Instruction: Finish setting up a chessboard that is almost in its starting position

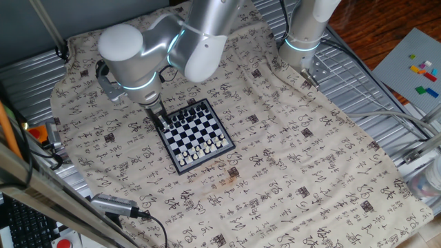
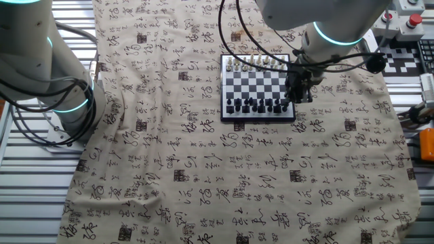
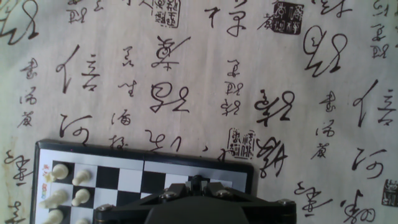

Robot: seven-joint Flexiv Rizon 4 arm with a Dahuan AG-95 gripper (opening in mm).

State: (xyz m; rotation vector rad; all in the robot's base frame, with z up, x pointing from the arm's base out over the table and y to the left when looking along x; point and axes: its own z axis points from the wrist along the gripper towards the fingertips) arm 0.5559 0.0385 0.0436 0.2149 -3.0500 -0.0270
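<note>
**Gripper low at the board's dark-piece edge**

One fixed view: the chessboard [image 1: 195, 135] lay mid-table on a cloth [image 1: 289, 172] printed with calligraphy; the gripper [image 1: 160, 117] stood at its far corner.

Other fixed view: the gripper [image 2: 296, 91] hung over the dark row's end.

Hand view: white pieces [image 3: 64, 186] showed; finger spacing could not be told.

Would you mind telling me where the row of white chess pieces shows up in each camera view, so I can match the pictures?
One fixed view: the white pieces line the chessboard's near edge, left of centre.
The other fixed view: the white pieces line its far edge, upper middle.
Hand view: a few white pieces show at bottom left.
Shared landmark: the board's dark frame.
</note>
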